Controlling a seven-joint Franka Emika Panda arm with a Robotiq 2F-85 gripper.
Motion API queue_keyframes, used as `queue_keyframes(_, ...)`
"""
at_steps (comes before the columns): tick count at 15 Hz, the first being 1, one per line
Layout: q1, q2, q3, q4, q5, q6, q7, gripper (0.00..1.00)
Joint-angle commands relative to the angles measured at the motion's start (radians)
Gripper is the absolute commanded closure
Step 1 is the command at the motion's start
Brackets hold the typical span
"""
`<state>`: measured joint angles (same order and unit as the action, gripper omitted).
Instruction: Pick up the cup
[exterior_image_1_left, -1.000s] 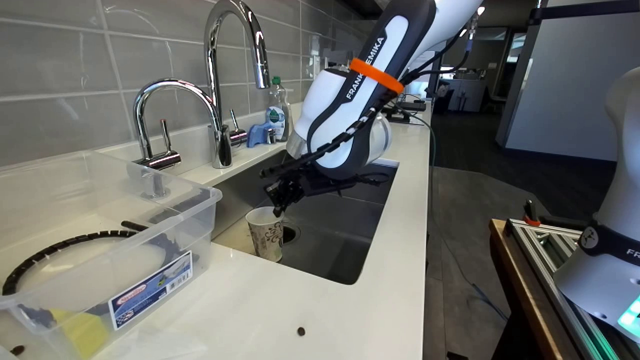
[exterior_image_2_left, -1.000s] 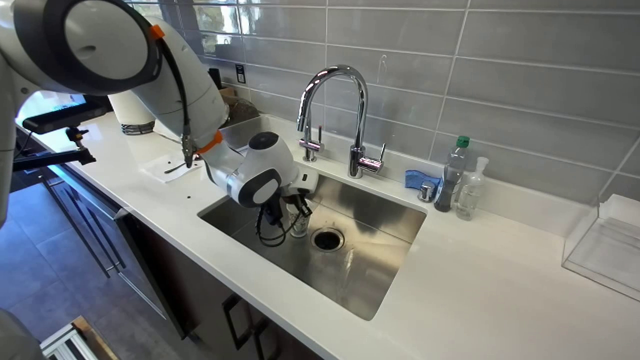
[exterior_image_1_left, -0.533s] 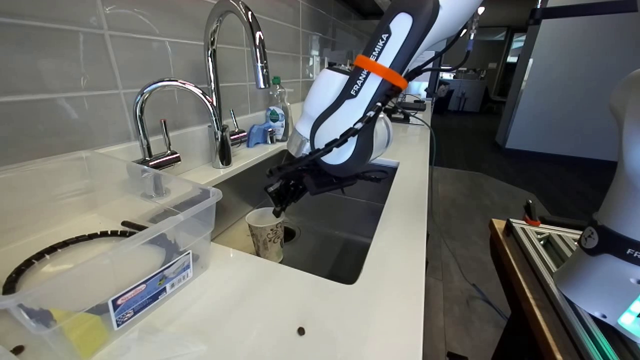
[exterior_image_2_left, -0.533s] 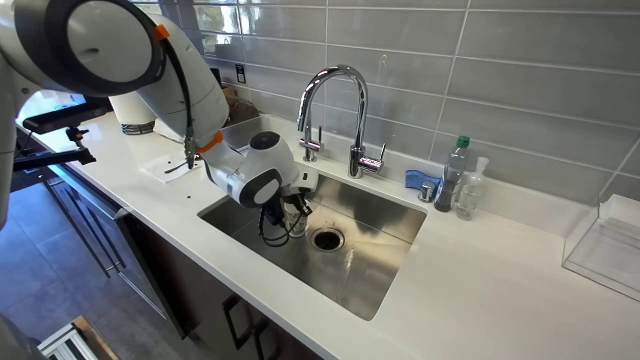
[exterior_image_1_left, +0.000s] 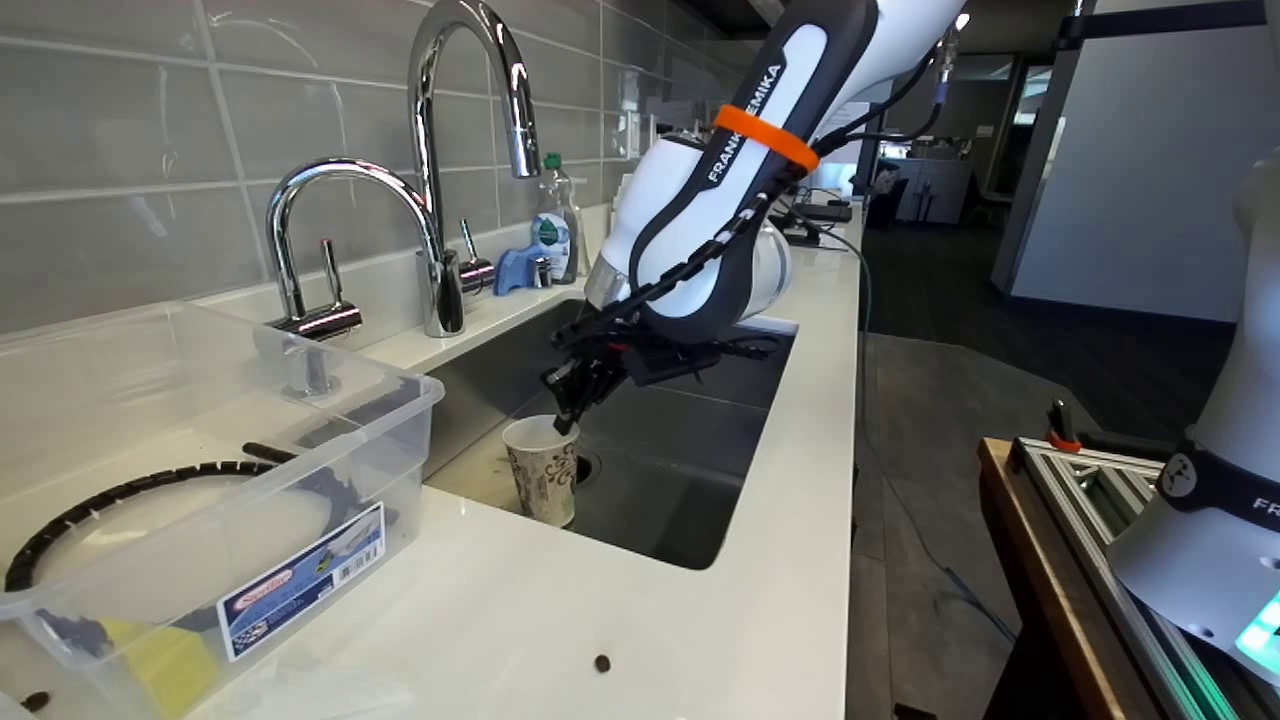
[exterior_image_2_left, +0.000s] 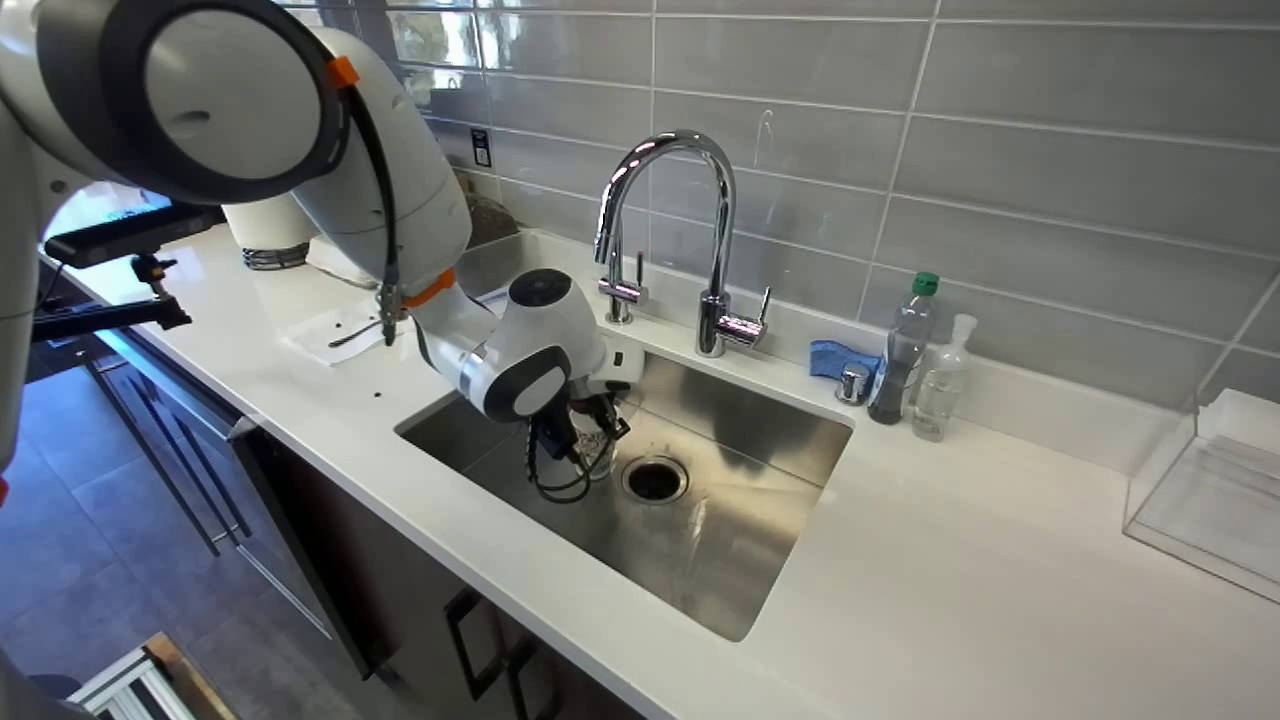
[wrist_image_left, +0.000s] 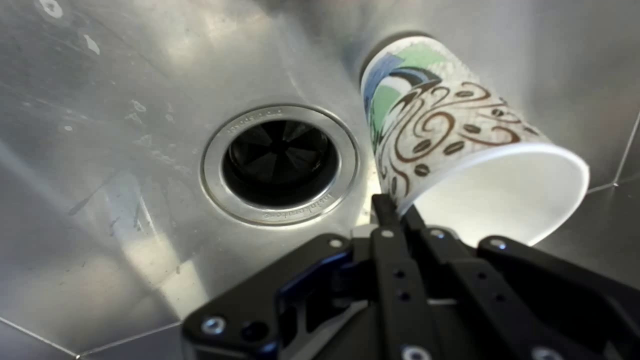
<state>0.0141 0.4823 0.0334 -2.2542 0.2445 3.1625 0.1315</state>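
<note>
The cup (wrist_image_left: 440, 120) is a tapered off-white paper cup with brown swirls and a green and blue print. It leans inside the steel sink (exterior_image_2_left: 720, 560), right of the drain in the wrist view. It also shows in an exterior view (exterior_image_1_left: 543, 480); in an exterior view (exterior_image_2_left: 594, 450) it is partly hidden behind the gripper and cables. My gripper (wrist_image_left: 399, 207) is shut on the cup's rim, one finger outside and one inside the wall. The gripper comes down from above in an exterior view (exterior_image_1_left: 568, 410). I cannot tell whether the cup's base touches the sink floor.
The drain (wrist_image_left: 278, 160) lies beside the cup. A tall chrome faucet (exterior_image_2_left: 722, 240) stands behind the sink. A clear plastic bin (exterior_image_1_left: 405, 470) sits on the counter near the sink. A green-capped soap bottle (exterior_image_2_left: 905, 350) and a blue item (exterior_image_2_left: 840, 358) stand along the back ledge.
In an exterior view the arm, gripper and cup have moved together slightly to the right. The gripper stays at the cup's rim throughout.
</note>
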Motion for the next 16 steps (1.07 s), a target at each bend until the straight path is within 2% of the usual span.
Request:
queue_keyframes(1, -0.077, -0.015, 0.068, -0.032, -0.028, 0.016, -0.034, 0.99)
queue_keyframes(2, -0.087, -0.015, 0.079, -0.033, -0.03, 0.016, -0.044, 0.71)
queue_keyframes(3, -0.109, -0.017, 0.101, -0.035, -0.029, 0.018, -0.055, 0.7)
queue_keyframes(5, -0.122, -0.025, 0.115, -0.04, -0.031, 0.018, -0.067, 0.57)
queue_keyframes(12, -0.176, -0.063, 0.167, -0.051, -0.011, 0.023, -0.117, 0.04)
queue_keyframes(13, -0.191, -0.067, 0.183, -0.053, -0.008, 0.03, -0.125, 0.01)
queue_keyframes(16, -0.208, -0.087, 0.197, -0.065, -0.008, 0.026, -0.14, 0.0)
